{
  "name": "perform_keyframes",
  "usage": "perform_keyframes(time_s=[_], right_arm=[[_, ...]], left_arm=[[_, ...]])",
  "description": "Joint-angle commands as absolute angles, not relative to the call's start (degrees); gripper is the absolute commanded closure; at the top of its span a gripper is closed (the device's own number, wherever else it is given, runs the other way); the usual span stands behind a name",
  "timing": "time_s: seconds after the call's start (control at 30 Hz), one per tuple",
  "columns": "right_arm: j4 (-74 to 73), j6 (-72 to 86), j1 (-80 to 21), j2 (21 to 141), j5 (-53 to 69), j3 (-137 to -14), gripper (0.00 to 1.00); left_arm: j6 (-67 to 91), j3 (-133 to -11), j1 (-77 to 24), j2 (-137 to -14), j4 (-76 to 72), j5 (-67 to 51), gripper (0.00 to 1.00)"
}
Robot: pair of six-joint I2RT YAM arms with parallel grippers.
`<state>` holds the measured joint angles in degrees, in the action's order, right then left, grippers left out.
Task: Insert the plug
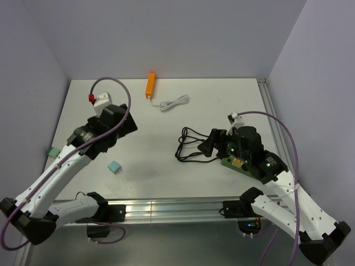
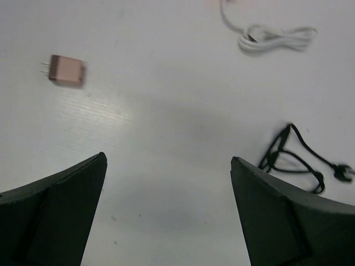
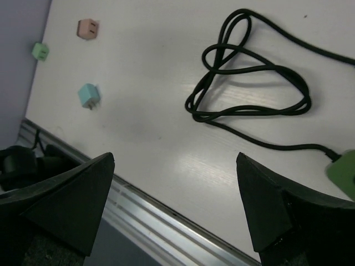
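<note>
Both arms hover over the surface (image 1: 166,124) with nothing in hand. The left gripper (image 2: 167,166) has its jaws spread wide over bare white top, and the right gripper (image 3: 175,166) is just as wide open and equally empty.

Three small plugs lie on the left half: a pink plug (image 2: 67,71), a teal plug (image 1: 115,167) and a green plug (image 1: 52,151) at the left edge. Which one the task means cannot be told. The pink plug sits well left of the left jaws' gap, its body running left to right with the prongs pointing left. The overhead view hides it under the arm.

The teal plug lies just on the near side of the left gripper and well apart from the right one. A green socket block (image 1: 236,162), trailing a looped black cable (image 1: 188,145), sits beside the right arm and is probably the receptacle.

The left arm looks better placed for the pickup.
</note>
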<state>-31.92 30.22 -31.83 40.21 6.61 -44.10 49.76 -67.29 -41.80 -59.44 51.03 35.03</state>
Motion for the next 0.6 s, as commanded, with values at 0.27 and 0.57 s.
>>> perform_keyframes(time_s=[0.27,0.57], right_arm=[[-26.71,35.78,-32.26,37.19,17.67,-39.29,0.09],[-32.34,30.85,-32.26,27.96,17.40,-38.41,0.09]], left_arm=[[35.34,-79.36,-10.73,-85.92,47.91,28.13,0.15],[25.84,-76.38,-7.30,-93.78,37.10,28.30,0.34]])
